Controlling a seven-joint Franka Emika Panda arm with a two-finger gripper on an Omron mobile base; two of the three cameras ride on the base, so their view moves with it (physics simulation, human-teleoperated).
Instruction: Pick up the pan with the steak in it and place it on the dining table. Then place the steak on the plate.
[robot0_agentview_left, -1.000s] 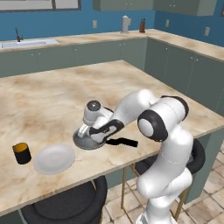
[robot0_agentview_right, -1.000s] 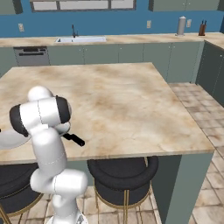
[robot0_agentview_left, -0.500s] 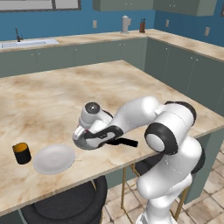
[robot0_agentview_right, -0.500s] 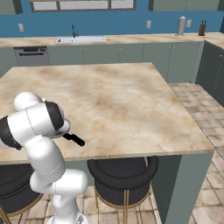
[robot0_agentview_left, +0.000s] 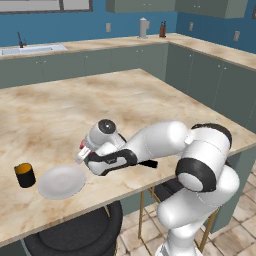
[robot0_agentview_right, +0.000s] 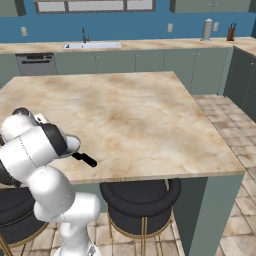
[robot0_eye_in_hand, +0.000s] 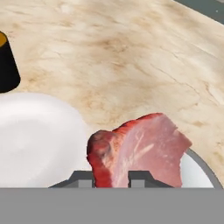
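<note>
gripper (robot0_eye_in_hand: 111, 177) closed on the steak (robot0_eye_in_hand: 138, 151), meat pinched between both fingertips (robot0_eye_in_hand: 85, 178) and lifted, hanging partly over the pan (robot0_eye_in_hand: 199, 168) rim. plate (robot0_eye_in_hand: 37, 140) lies just beside the pan on the dining table (robot0_eye_in_hand: 131, 57), white, nothing on it. black-and-orange cup (robot0_eye_in_hand: 6, 63) stands near the plate's far side. left base view: arm bent low over table near front edge, hand at plate (robot0_agentview_left: 61, 181) edge, pan handle (robot0_agentview_left: 148, 163) sticking out behind wrist, cup (robot0_agentview_left: 24, 175) just beside plate. right base view: handle (robot0_agentview_right: 85, 159) pokes past the arm, pan body mostly hidden.
</note>
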